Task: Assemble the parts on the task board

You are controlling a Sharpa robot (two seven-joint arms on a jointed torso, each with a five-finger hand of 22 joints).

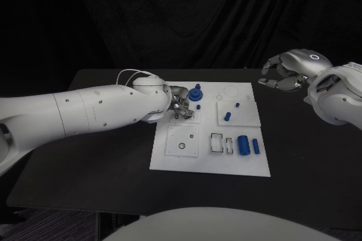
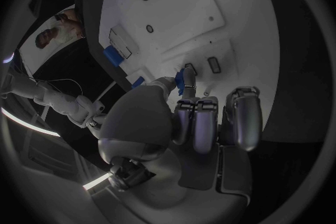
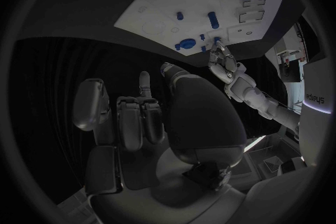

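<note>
The left arm reaches in over the black table (image 1: 113,162) and its left hand (image 1: 179,104) sits over the upper left part of the white task board (image 1: 211,168). In the left wrist view the left hand (image 2: 203,117) has its fingers curled forward and close together, and a small blue part (image 2: 185,79) is pinched at the fingertips, just above the board's surface. From the head view that hand's fingers are bunched tight, next to a round blue part with a short stem (image 1: 196,93) that stands on the board just beside them; whether they touch it I cannot tell.

Further right on the board a small blue peg (image 1: 237,104) stands near the upper edge, and a short blue cylinder (image 1: 228,115) stands upright below it. Toward the near edge a larger blue cylinder (image 1: 244,145) lies beside a thinner blue cylinder (image 1: 256,146), the two close but apart. To their left are pale rectangular slots (image 1: 218,144) and a square recessed plate with a small ring (image 1: 182,145).

The right hand (image 1: 290,71) hangs off the board, above the table's far right corner, well apart from every part. Its fingers are curled inward and nothing shows in them. The right wrist view has the right hand (image 3: 150,117) with fingers drawn in together, holding nothing, and the board (image 3: 161,5) lies well beyond them.
</note>
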